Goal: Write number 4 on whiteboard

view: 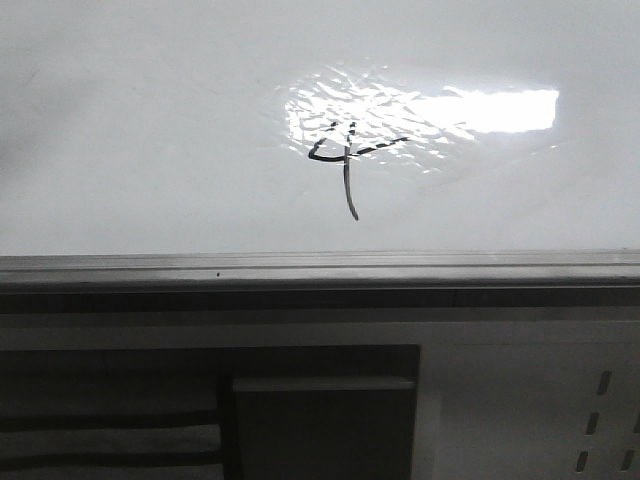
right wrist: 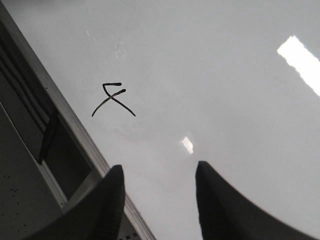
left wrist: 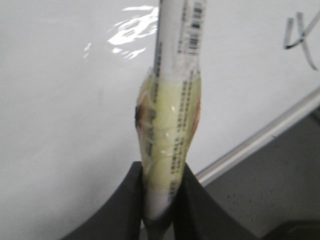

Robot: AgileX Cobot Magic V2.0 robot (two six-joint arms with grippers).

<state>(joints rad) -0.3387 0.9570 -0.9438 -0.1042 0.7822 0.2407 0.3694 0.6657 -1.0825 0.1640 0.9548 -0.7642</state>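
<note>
Showing number 4 [view: 345, 165] on whiteboard [view: 150, 130]; marker [left wrist: 175, 90] barcode unreadable.

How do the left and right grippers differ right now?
The left gripper has its dark fingers shut on a white marker pen wrapped in yellowish tape; the right gripper holds nothing. Left fingers sit close together, right fingers are spread wide. Both hang over the glossy white whiteboard, where the thin dark hand-drawn number 4 is already written.
</note>
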